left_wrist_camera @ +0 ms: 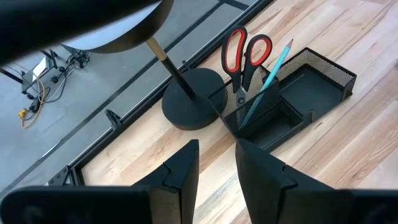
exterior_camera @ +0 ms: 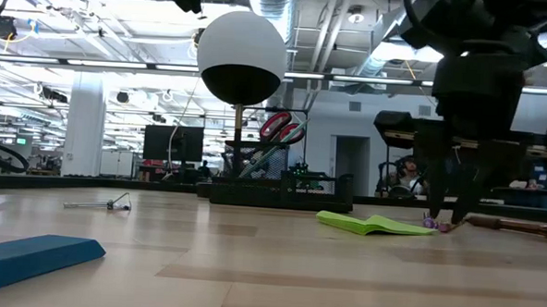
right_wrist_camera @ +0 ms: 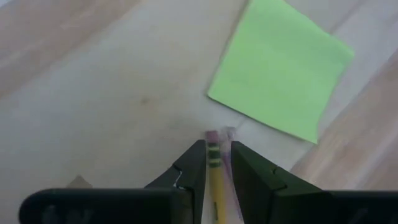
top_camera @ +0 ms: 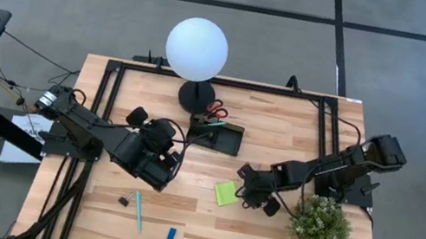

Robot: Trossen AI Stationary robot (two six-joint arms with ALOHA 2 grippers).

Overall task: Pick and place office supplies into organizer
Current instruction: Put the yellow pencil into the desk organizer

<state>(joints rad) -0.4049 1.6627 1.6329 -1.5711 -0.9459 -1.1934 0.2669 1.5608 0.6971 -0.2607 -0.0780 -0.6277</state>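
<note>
- Pencil (right_wrist_camera: 215,180) sits ungripped between the right gripper (right_wrist_camera: 216,163) fingers, just beside the green sticky pad (right_wrist_camera: 283,74).
- Organizer (left_wrist_camera: 283,99) holds scissors (left_wrist_camera: 245,53) by the lamp base (left_wrist_camera: 189,99).
- Left gripper (left_wrist_camera: 217,165) hangs narrowly open, empty.

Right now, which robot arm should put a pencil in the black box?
The right. Its gripper already has its jaws part open around a pencil beside the sticky pad. The left gripper holds nothing, hovering short of the organizer.
</note>
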